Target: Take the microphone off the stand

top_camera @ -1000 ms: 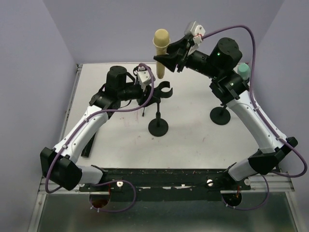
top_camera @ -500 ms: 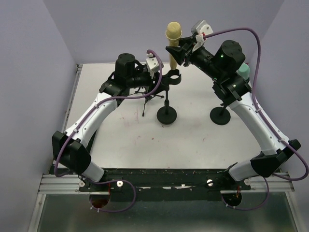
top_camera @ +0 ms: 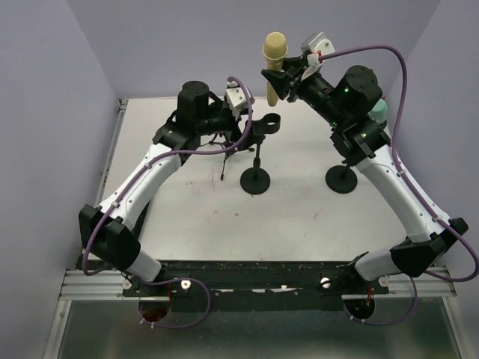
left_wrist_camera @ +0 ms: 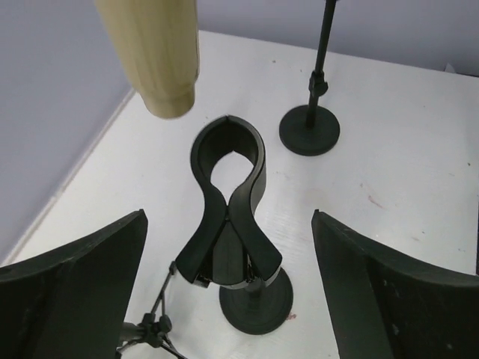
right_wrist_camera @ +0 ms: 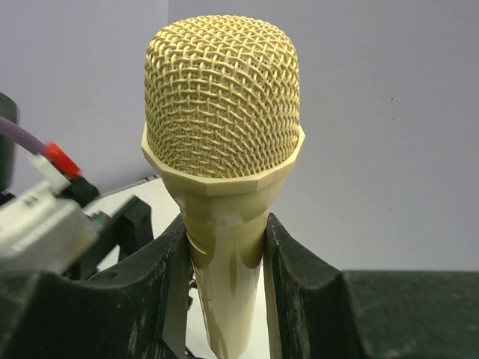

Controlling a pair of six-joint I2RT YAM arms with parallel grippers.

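Note:
The cream microphone (top_camera: pixel 274 61) with its mesh head up hangs clear above the stand, my right gripper (top_camera: pixel 281 81) shut on its handle. In the right wrist view the microphone (right_wrist_camera: pixel 223 127) is pinched between both pads, gripper (right_wrist_camera: pixel 224 250). The black stand's clip (top_camera: pixel 267 124) is empty and its round base (top_camera: pixel 255 181) rests on the white table. My left gripper (top_camera: pixel 252 129) stands open on either side of the clip (left_wrist_camera: pixel 227 196) without touching it, gripper (left_wrist_camera: pixel 227 224). The microphone's lower end (left_wrist_camera: pixel 161 56) hangs above the clip.
A second black stand (top_camera: pixel 342 179) carrying a teal microphone (top_camera: pixel 379 111) stands at the right, under my right arm; its base (left_wrist_camera: pixel 309 131) shows beyond the clip. A small black tripod (top_camera: pixel 224 153) lies under my left gripper. Lilac walls close in the table's back and sides.
My left gripper has opened and let go of the stand's clip. The right gripper has carried the microphone slightly further right and back, away from the clip.

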